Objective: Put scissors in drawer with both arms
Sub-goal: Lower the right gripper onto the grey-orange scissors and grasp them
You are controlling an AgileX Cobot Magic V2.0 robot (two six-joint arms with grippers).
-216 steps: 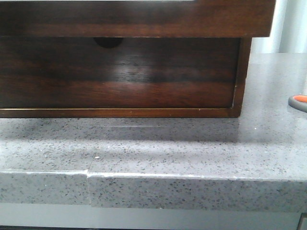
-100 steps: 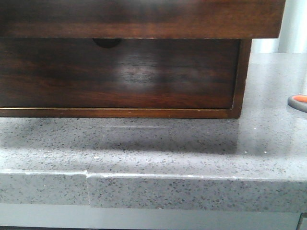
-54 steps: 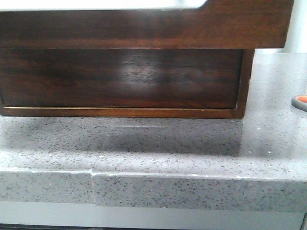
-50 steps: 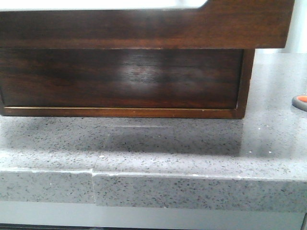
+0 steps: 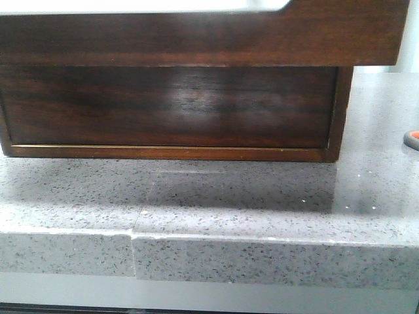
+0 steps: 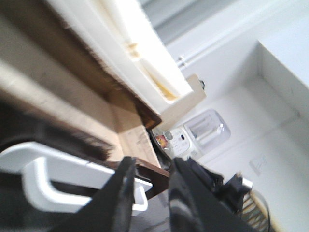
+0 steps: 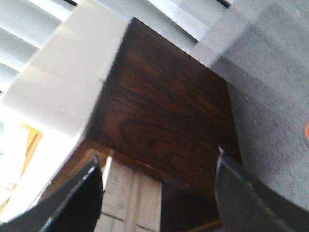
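The scissors (image 5: 412, 139), of which only a grey handle loop with an orange lining shows, lie on the grey speckled stone counter (image 5: 229, 203) at the far right edge of the front view, apart from the cabinet and with neither gripper on them. An orange sliver at the edge of the right wrist view (image 7: 307, 129) is probably the same loop. The wide dark-brown glossy wood drawer (image 5: 196, 39), with its long round-cornered cutout along the top edge, juts forward over the taller dark-brown wood drawer front (image 5: 170, 108) below it.

The left gripper (image 6: 147, 193) has its two dark fingers (image 6: 118, 198) set close together, only a narrow gap between them (whether they pinch anything cannot be told); just beyond them sit a white curved plastic piece (image 6: 43, 169) and pale wood.

The right gripper (image 7: 157, 193) is spread wide and holds nothing. Its dark fingers (image 7: 77, 203) straddle a dark-brown glossy wood panel (image 7: 164, 116), with pale wood planks (image 7: 130, 198) lying between the tips and the grey counter off to its far side.
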